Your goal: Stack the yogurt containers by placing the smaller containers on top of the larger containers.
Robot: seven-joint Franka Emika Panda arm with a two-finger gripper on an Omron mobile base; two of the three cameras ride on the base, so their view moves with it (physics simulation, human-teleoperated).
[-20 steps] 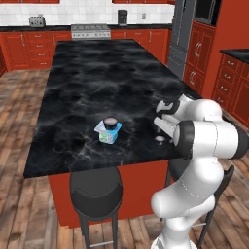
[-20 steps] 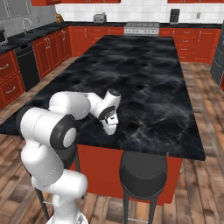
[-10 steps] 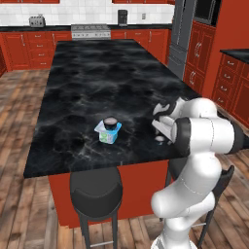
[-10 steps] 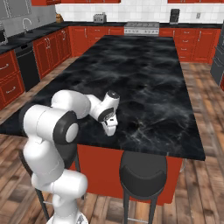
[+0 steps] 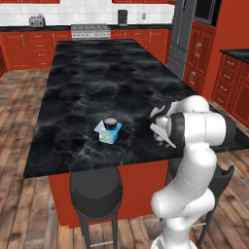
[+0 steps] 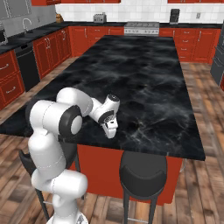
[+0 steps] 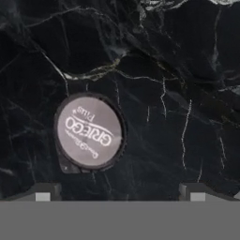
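Black marble island (image 5: 97, 82): gripper (image 7: 120, 194) fingers spread wide, small cup (image 7: 89, 131) lower left (pale lid); tub (image 5: 107, 133) carries another cup (image 5: 111, 122)

So I'm at a black marble island (image 5: 97, 73) with red sides. Sitting straight on it: a white tub (image 5: 107, 134) with a light-blue top, near the front edge, and a little round cup (image 7: 89, 131) with a pale lid reading "GRIEGO", on the stone right under my hand, well apart from the tub.
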